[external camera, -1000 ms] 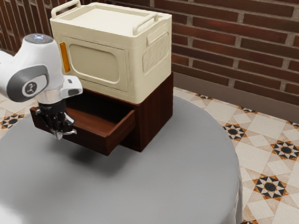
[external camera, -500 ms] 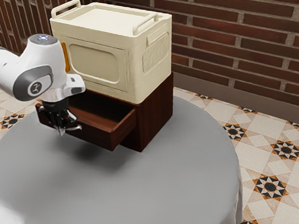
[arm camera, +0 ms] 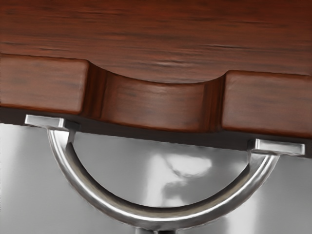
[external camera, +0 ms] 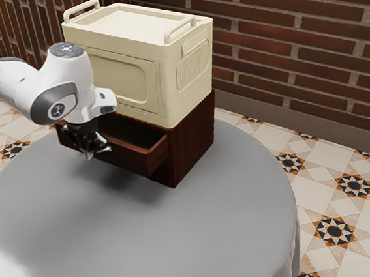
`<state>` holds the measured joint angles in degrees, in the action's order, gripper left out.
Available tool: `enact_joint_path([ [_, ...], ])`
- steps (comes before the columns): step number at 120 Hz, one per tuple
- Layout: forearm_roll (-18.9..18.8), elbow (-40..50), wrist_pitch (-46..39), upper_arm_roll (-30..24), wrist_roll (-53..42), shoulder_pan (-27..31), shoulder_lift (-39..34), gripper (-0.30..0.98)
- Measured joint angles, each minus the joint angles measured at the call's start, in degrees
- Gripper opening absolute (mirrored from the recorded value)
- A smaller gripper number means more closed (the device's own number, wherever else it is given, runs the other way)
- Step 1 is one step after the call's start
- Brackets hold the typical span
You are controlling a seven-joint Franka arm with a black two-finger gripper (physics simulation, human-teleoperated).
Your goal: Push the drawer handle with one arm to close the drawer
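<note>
Silver metal handle [arm camera: 158, 218], centred on the partly open drawer [external camera: 130, 159] beneath the cream box [external camera: 168, 78]; the gripper [external camera: 88, 155], fingertips together and grasping nothing, is at the handle's curve.

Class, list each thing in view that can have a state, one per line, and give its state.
Drawer: partly open
Handle: attached to the drawer's front
Gripper: lowered, at the handle
Cabinet: upright on the table
Cream box: upright on the cabinet
</note>
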<state>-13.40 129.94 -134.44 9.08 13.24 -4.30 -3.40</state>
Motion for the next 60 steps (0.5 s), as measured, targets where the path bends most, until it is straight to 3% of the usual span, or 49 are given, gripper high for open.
enact_joint_path([
  [60,-2.9,-2.6,-9.6,0.0,0.2,0.4,5.0,-0.1],
])
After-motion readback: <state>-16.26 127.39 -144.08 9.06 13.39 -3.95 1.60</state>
